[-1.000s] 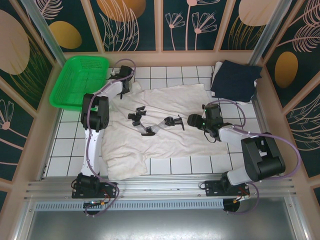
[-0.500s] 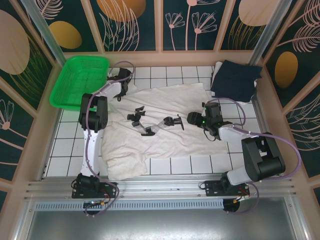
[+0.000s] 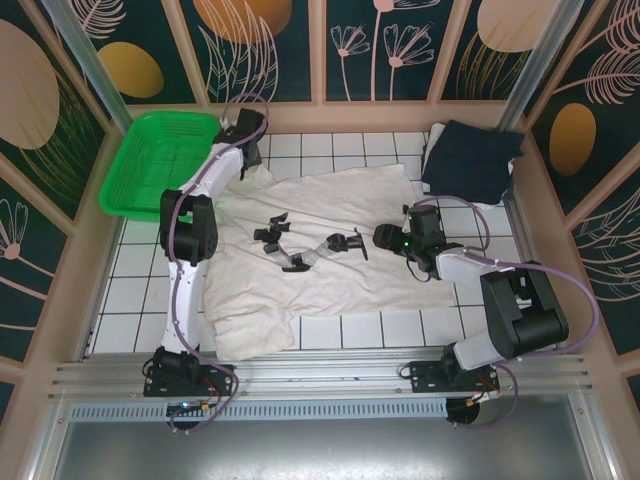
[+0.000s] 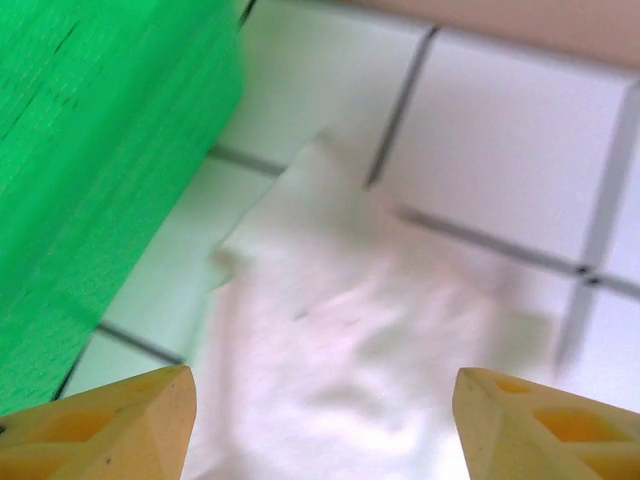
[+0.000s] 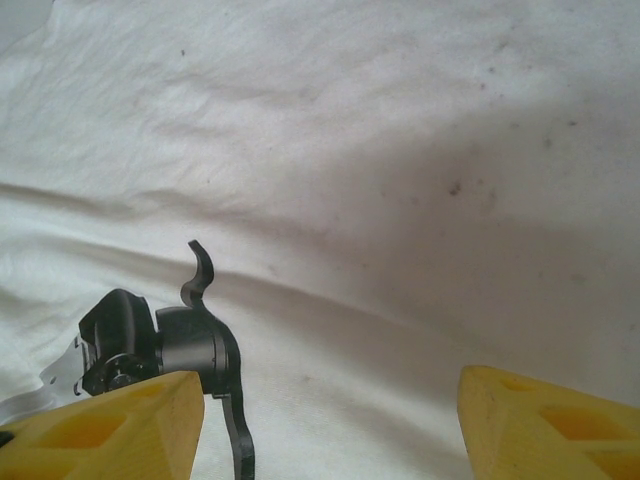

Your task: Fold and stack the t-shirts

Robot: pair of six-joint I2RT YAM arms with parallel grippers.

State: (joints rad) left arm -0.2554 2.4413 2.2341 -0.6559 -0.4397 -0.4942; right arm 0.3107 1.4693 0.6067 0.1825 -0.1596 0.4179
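The cream t-shirt (image 3: 330,200) lies spread and rumpled over the middle of the tiled table. The navy t-shirt (image 3: 470,160) sits folded at the back right corner. My left gripper (image 3: 243,150) hovers at the back left over the cream t-shirt's corner (image 4: 340,380). The left gripper (image 4: 320,420) is open, with nothing between its yellow fingers. My right gripper (image 3: 374,240) rests low over the cream cloth (image 5: 380,150) near its right side. The right gripper (image 5: 330,420) is open and holds nothing.
A green mesh basket (image 3: 155,160) stands at the back left, close beside the left gripper, and its wall (image 4: 90,170) is right next to the shirt's corner. A black jointed object (image 3: 310,250) lies on the cream shirt, just left of the right fingers (image 5: 170,340).
My left gripper has opened and moved back toward the far wall, leaving the cream shirt's corner on the tiles. The right arm has stayed put.
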